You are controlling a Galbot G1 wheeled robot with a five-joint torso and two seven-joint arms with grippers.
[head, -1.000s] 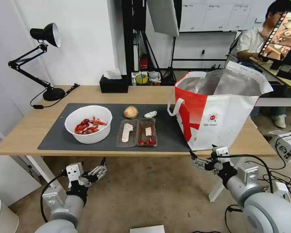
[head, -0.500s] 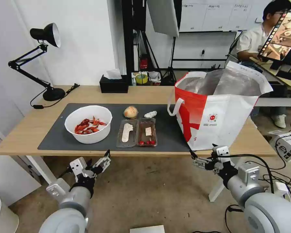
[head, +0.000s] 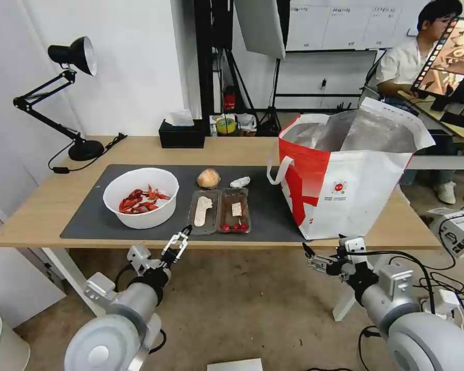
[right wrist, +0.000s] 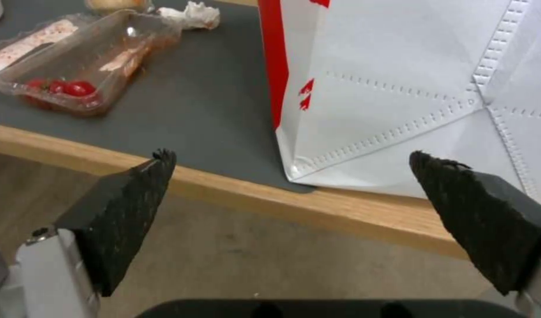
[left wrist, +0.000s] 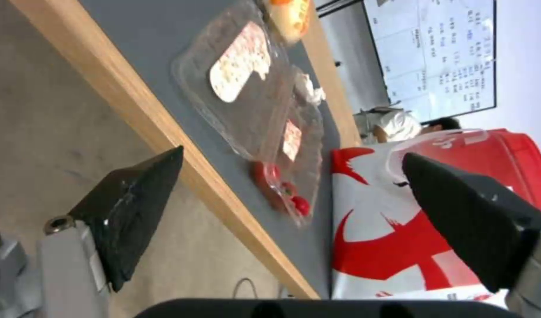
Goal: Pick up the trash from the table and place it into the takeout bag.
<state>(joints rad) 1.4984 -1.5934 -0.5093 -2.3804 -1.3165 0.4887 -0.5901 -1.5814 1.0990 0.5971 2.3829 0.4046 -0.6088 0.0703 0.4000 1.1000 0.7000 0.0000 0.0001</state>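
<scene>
The trash lies on the dark mat (head: 87, 219) of the table (head: 46, 203). It is a white bowl of red crayfish shells (head: 141, 198), a clear clamshell tray (head: 219, 211) (left wrist: 252, 101) (right wrist: 76, 75), a crumpled tissue (head: 239, 182) (right wrist: 191, 13) and an orange-beige lump (head: 209, 178). The takeout bag (head: 345, 175) (left wrist: 388, 247) (right wrist: 411, 88) stands open at the table's right end. My left gripper (head: 178, 243) (left wrist: 292, 151) is open at the front edge, in front of the tray. The right gripper (head: 310, 257) (right wrist: 289, 153) is open in front of the bag's near corner.
A black tissue box (head: 181, 135) and a black desk lamp (head: 69, 93) stand at the back of the table. White table legs (head: 69, 270) sit below on the left. Cables and a box (head: 461, 232) lie on the floor to the right.
My left arm has risen and swung right and forward, from the left to the table's front edge in front of the tray. The right gripper has barely moved.
</scene>
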